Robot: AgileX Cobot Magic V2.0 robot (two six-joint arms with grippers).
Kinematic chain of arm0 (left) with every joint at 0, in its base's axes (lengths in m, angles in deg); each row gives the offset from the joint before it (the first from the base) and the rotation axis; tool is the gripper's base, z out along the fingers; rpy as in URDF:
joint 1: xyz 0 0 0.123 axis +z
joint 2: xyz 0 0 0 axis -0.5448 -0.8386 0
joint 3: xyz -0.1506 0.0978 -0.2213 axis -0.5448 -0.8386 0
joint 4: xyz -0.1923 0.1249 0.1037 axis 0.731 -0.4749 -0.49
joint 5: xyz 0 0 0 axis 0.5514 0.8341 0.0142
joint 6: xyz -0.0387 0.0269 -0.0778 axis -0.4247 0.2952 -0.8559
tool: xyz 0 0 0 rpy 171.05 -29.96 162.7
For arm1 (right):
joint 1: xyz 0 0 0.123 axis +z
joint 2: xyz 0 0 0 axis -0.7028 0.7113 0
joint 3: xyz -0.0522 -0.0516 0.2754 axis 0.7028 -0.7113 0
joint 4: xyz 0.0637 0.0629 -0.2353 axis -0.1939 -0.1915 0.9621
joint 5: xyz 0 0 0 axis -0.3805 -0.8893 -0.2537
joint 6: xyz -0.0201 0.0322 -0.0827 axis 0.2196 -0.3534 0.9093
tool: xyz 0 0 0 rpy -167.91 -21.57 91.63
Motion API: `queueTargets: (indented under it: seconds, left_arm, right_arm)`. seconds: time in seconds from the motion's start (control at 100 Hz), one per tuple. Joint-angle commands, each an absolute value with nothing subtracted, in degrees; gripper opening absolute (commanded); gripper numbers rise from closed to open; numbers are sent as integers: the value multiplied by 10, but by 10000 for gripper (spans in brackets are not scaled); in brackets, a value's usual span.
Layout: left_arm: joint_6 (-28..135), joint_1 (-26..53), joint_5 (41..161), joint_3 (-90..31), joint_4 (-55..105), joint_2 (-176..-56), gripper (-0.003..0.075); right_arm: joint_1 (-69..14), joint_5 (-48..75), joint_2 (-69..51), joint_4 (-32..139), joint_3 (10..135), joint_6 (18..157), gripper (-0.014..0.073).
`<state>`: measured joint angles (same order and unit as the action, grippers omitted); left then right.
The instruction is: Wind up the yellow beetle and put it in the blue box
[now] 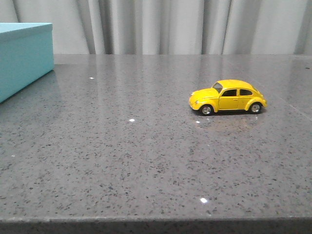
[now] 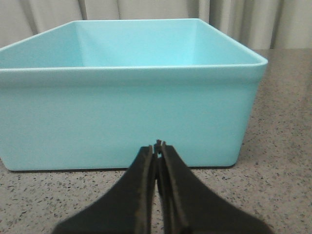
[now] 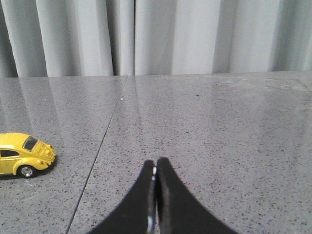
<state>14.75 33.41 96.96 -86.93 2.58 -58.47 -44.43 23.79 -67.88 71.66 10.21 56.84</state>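
1. Speckled grey stone-look table top (image 1: 146,161) lies closest, its front edge at the bottom of the front view, glossy enough to carry small light spots; pale grey pleated curtains (image 1: 170,24) hang behind it.
2. Next in size comes the large light turquoise-blue rectangular box (image 2: 126,117), matte-sided and open at the top, its inside showing nothing but blue walls. It stands on the table right ahead of the left claw (image 2: 157,146), close to the tips; whether they touch its wall I cannot tell. In the front view only one corner of it shows, at the far left edge.
3. That left claw is black, and its two fingers are pressed together with nothing between them.
4. Likewise black, the right claw (image 3: 155,168) has its fingers pressed together on nothing, hovering low over bare table.
5. Smallest is the glossy yellow toy beetle car (image 1: 227,96), with dark windows and silver wheels, upright on all its wheels. It sits apart from the right claw, off to its left side, and well apart from the blue box.
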Motion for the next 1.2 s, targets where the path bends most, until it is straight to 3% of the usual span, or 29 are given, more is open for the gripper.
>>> queueTargets:
  seconds: [0.0,0.99,1.19]
  left_arm:
    - [145,331,926,-882,31,-568,-19]
    - [145,331,863,-875,31,-568,-19]
    - [145,331,886,-829,31,-570,-19]
  right_arm:
    - [-448,281,-692,722,112,569,-67]
    - [-448,283,-692,722,115,569,-67]
    - [-448,222,-683,722,160,569,-66]
